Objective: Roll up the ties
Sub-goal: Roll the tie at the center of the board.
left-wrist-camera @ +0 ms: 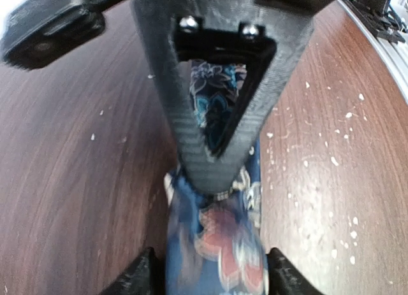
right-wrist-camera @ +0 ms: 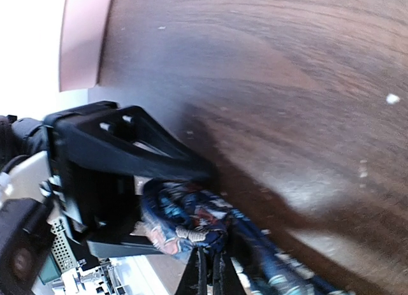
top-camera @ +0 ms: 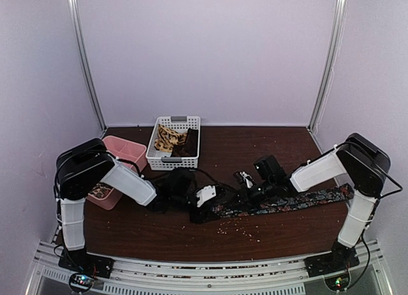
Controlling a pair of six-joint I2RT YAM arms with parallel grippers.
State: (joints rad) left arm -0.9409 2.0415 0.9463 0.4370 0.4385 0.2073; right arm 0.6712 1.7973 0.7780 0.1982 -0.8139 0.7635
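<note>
While the floral tie (top-camera: 287, 201) lies lengthwise from the table's (top-camera: 159, 234) middle toward its right edge, both arms meet at its bunched left end: left gripper (left-wrist-camera: 215, 276) spread astride it, right gripper (right-wrist-camera: 210, 276) pressed together against the fold.

- We take this for a robotics lab test cell rather than a home or a shop.
- We see plain pale wall panels (top-camera: 204, 53) closing in three sides, joined at the corners by bare metal posts (top-camera: 86, 59).
- We see two robot arms, the left arm (top-camera: 121, 177) and the right arm (top-camera: 325, 171), bolted to a slotted aluminium rail (top-camera: 210, 273) along the near edge of a dark wood-grain table (top-camera: 255, 148).
- We see small circuit boards (top-camera: 81, 281) with lit indicator lights beside the arm bases.
</note>
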